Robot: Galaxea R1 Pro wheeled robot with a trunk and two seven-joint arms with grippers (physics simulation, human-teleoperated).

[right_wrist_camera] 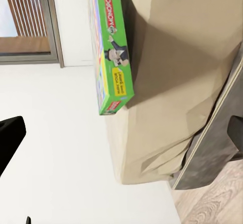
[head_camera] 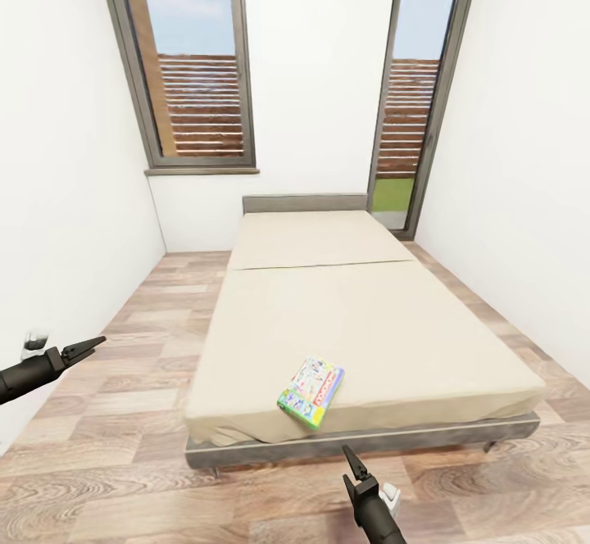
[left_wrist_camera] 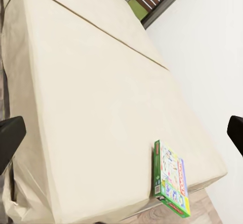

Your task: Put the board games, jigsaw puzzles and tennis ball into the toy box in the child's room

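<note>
One board game (head_camera: 311, 392), a flat green Monopoly box, lies on the beige mattress of the bed (head_camera: 352, 315) near its foot edge, one corner slightly over the edge. The left wrist view shows the box (left_wrist_camera: 171, 178) at the mattress's foot edge, and the right wrist view shows the box (right_wrist_camera: 112, 51) from the side. My left gripper (head_camera: 86, 347) hangs open over the floor left of the bed. My right gripper (head_camera: 354, 460) is open just below the bed's dark grey frame (head_camera: 426, 433), a little right of the box. The table, toy box, jigsaw puzzles and tennis ball are out of view.
White walls close in on both sides of the bed, leaving strips of wood-plank floor (head_camera: 139, 339) left and right. A window (head_camera: 192, 69) and a tall glass door (head_camera: 414, 93) stand at the far end.
</note>
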